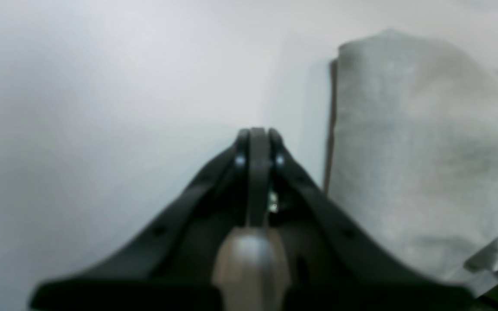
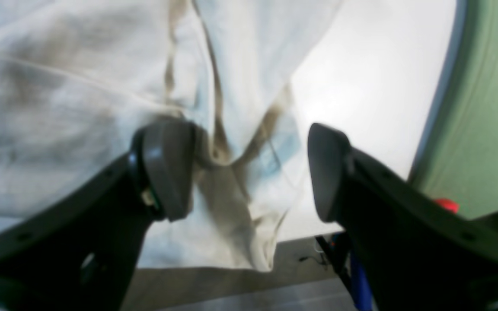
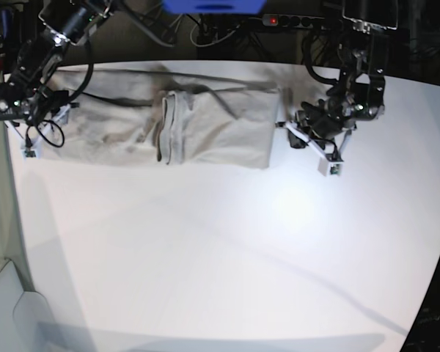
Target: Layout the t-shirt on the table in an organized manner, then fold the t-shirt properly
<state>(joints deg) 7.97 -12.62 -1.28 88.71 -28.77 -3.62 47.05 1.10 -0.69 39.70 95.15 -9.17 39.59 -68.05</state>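
Note:
The t-shirt (image 3: pixel 205 125) lies stretched sideways along the far part of the white table (image 3: pixel 220 257), with a fold ridge near its middle. My left gripper (image 1: pixel 257 134) is shut and empty, resting over bare table (image 1: pixel 102 108) just beside the straight edge of the t-shirt (image 1: pixel 426 151); in the base view this left gripper (image 3: pixel 295 136) sits at the cloth's right end. My right gripper (image 2: pixel 249 172) is open over the other end of the t-shirt (image 2: pixel 59 108), where rumpled cloth lies between its fingers (image 2: pixel 167 168) and spills past the table (image 2: pixel 370 86) edge.
A green surface (image 2: pixel 482 108) with a small red item (image 2: pixel 445 204) lies beyond the table's curved edge. Grey floor and cables (image 2: pixel 327 250) show below that edge. A power strip (image 3: pixel 293 20) and wiring run behind the table's far side.

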